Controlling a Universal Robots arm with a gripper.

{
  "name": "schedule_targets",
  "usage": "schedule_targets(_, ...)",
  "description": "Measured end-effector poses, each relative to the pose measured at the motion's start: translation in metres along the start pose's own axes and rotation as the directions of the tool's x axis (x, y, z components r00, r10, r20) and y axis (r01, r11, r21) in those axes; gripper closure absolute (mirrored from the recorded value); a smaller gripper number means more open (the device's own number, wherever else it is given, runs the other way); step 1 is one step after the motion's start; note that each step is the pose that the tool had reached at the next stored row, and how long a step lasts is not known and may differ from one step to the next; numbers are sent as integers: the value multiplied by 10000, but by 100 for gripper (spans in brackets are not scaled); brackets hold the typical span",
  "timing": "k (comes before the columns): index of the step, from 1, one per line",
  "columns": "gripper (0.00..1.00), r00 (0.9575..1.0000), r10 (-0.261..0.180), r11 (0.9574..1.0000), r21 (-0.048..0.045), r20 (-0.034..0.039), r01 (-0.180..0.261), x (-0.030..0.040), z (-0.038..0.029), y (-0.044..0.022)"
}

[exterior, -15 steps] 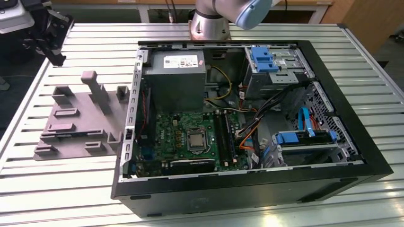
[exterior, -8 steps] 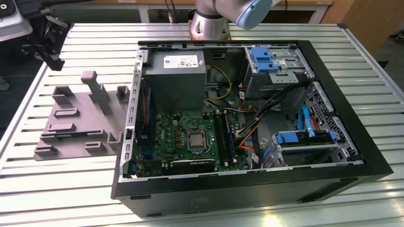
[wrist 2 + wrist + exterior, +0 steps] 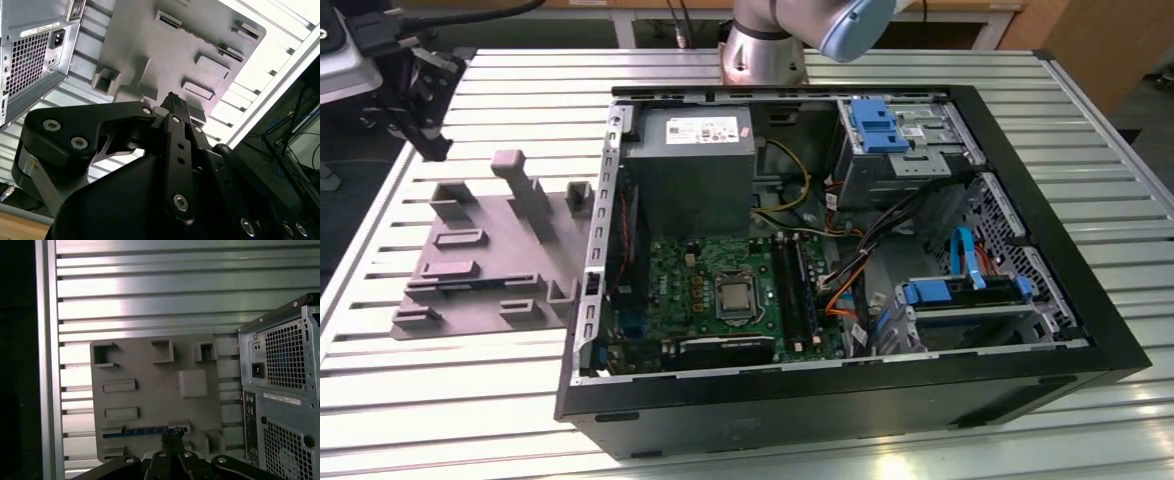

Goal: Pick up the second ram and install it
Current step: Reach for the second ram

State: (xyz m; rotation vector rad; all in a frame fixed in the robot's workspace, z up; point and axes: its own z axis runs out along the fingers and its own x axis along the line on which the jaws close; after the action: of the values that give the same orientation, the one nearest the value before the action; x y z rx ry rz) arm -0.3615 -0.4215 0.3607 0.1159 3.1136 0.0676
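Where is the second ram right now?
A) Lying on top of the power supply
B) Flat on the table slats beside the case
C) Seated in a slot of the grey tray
C: in the first wrist view the second ram sits edge-up in a slot of the grey tray, with the gripper close by one end.

A robotics lab — slatted aluminium table (image 3: 440,395), opened computer case (image 3: 827,412).

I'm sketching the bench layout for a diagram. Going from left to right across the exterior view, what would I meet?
Grey slotted tray → grey power supply box → upper blue drive bracket → lower blue drive bracket.
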Motion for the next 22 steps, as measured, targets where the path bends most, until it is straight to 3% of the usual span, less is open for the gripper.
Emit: schedule_targets(22, 89, 10000, -26, 10000, 0, -11, 26, 110, 158, -104)
